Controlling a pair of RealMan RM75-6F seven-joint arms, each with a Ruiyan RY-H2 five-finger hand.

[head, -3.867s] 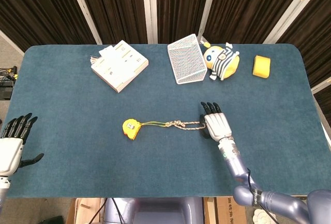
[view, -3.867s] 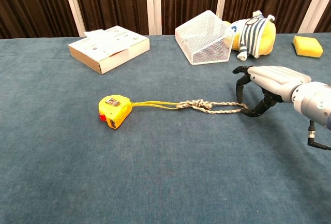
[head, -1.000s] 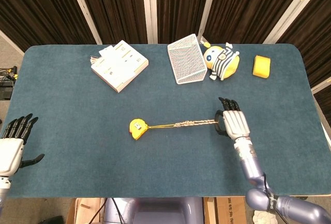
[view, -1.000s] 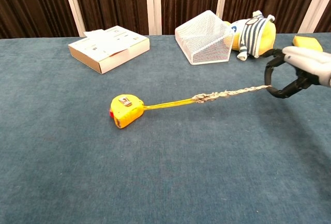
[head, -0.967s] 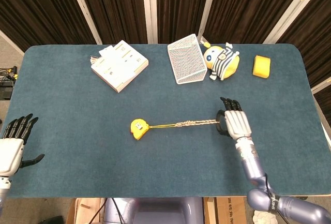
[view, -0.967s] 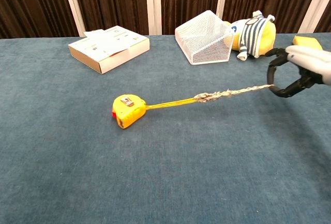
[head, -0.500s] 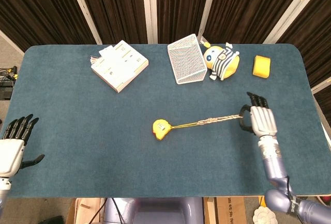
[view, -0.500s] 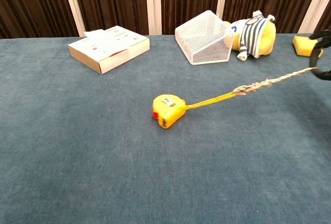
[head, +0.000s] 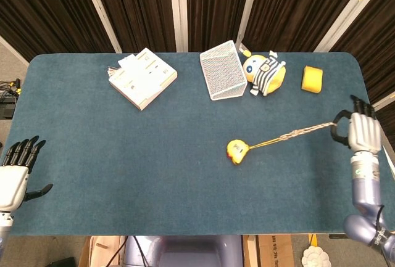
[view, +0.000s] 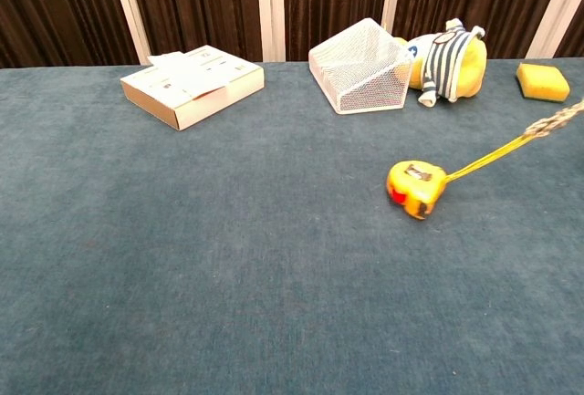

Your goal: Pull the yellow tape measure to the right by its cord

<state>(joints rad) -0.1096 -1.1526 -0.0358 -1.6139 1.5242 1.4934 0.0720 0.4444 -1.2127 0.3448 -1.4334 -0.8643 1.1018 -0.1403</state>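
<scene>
The right robot hand grips the taut cord of the tape measure as the left robot hand rests open.

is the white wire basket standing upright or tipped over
Tipped over: the white wire basket lies on its side, its open mouth facing sideways in the chest view.

The tape measure lies on the bench, its cord running taut toward 2 o'clock and off the frame. At 12 o'clock from it lie a wire basket and plush toy; a white box sits at 10 o'clock.
</scene>
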